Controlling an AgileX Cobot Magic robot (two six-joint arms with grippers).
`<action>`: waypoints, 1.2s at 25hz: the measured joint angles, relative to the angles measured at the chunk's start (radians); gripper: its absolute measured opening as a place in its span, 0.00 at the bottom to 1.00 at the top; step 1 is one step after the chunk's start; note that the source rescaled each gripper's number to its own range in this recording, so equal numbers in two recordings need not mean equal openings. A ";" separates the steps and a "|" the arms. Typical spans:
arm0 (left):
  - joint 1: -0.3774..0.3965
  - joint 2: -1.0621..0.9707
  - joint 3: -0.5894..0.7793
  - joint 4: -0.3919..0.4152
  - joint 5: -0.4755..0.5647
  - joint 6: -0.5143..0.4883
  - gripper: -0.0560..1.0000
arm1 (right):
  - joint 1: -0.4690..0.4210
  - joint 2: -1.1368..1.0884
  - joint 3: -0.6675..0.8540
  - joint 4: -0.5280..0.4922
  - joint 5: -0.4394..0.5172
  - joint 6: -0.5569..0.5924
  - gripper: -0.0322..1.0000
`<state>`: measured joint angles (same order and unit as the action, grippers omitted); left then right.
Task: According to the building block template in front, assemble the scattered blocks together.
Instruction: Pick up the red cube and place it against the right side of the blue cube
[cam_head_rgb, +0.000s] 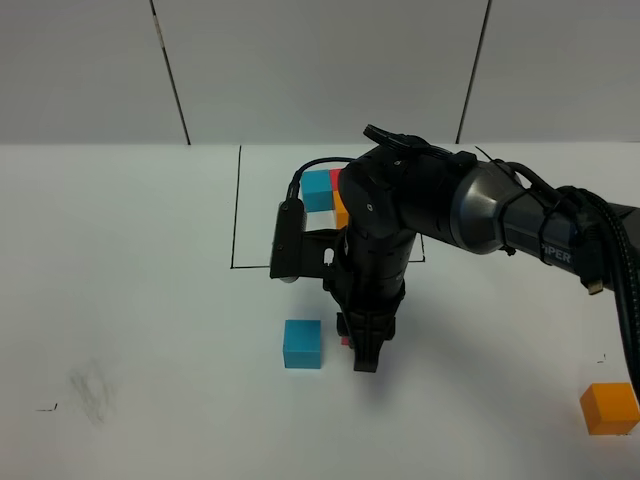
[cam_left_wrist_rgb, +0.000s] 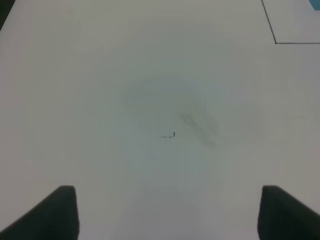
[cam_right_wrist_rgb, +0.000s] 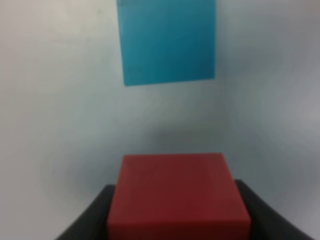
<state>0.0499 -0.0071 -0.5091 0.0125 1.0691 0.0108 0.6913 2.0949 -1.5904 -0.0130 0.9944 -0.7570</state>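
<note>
Gripping red cube (cam_right_wrist_rgb: 177, 195) near blue cube (cam_head_rgb: 302, 343), right gripper (cam_head_rgb: 366, 362) has barely started: nothing joined, orange cube (cam_head_rgb: 610, 408) at the table (cam_head_rgb: 150, 300) right edge.

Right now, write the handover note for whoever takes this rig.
The left gripper is open with nothing in it, over bare table.
The right gripper has its fingers shut on the red cube, just beside the blue cube, with a gap between them.
The orange cube sits alone at far right.
The template is partly hidden behind the arm.
Done: red gripped, nothing joined.
Left: join red to blue, add orange, match the template.
</note>
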 joint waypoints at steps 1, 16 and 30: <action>0.000 0.000 0.000 0.000 0.000 0.000 0.85 | 0.000 0.000 0.000 0.000 -0.005 -0.003 0.03; 0.000 0.000 0.000 0.000 0.000 0.000 0.85 | 0.010 0.043 0.000 0.000 -0.055 -0.034 0.03; 0.000 0.000 0.000 0.000 0.000 0.000 0.85 | 0.010 0.080 0.000 0.000 -0.057 -0.080 0.03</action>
<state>0.0499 -0.0071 -0.5091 0.0125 1.0691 0.0108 0.7009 2.1751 -1.5904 -0.0135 0.9376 -0.8371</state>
